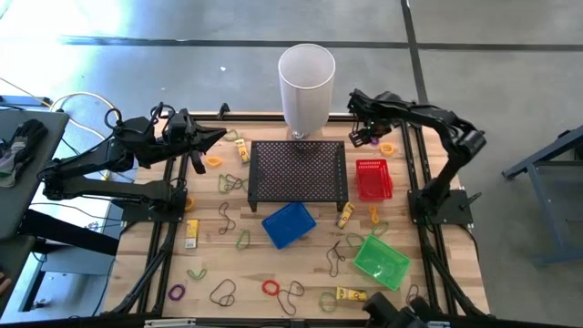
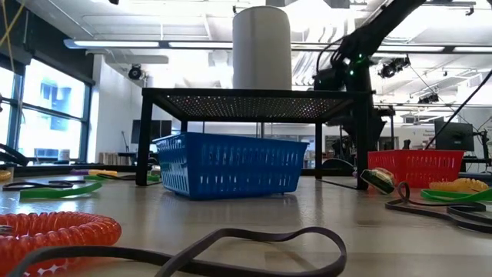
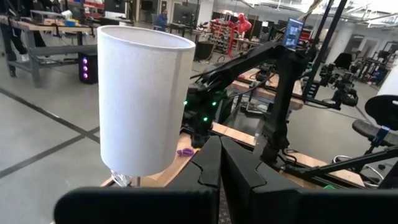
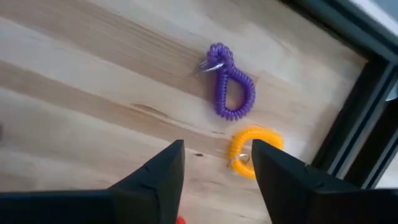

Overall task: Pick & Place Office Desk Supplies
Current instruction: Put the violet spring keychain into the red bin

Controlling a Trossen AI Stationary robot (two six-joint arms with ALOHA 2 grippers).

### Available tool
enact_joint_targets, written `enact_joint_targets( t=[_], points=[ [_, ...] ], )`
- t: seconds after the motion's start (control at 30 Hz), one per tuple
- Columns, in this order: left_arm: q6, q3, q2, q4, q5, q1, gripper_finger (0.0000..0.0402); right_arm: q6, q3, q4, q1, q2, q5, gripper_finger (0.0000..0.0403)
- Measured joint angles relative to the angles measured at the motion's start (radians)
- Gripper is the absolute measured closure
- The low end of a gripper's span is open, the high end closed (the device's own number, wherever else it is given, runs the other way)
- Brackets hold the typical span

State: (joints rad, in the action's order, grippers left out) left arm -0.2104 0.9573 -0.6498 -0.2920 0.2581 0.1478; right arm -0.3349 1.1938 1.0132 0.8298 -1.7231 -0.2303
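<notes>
Fingers of the left gripper (image 3: 221, 163) are pressing together, empty, above the wooden desk (image 1: 273, 264); the right gripper's (image 4: 216, 163) are standing apart over one purple coil loop (image 4: 229, 88) and one yellow coil loop (image 4: 250, 148). Three plastic baskets are sitting among scattered bands: one blue (image 1: 289, 224), one red (image 1: 373, 179), one green (image 1: 381, 260). No writing is readable.

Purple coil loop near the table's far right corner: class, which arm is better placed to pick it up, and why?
Right. The right gripper hangs open just above the purple coil loop; the left gripper is shut, across the table.
</notes>
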Motion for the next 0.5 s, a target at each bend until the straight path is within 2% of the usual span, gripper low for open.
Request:
enact_joint_targets(
  t=[0.27, 0.5],
  points=[
    [0.0, 0.0, 0.0, 0.0, 0.0, 0.0, 0.0401, 0.023, 0.0, -0.07, 0.041, -0.05, -0.025, 0.0261],
    [0.025, 0.0, 0.0, 0.0, 0.0, 0.0, 0.0401, 0.029, 0.0, -0.112, 0.081, -0.074, 0.03, 0.0242]
  ],
)
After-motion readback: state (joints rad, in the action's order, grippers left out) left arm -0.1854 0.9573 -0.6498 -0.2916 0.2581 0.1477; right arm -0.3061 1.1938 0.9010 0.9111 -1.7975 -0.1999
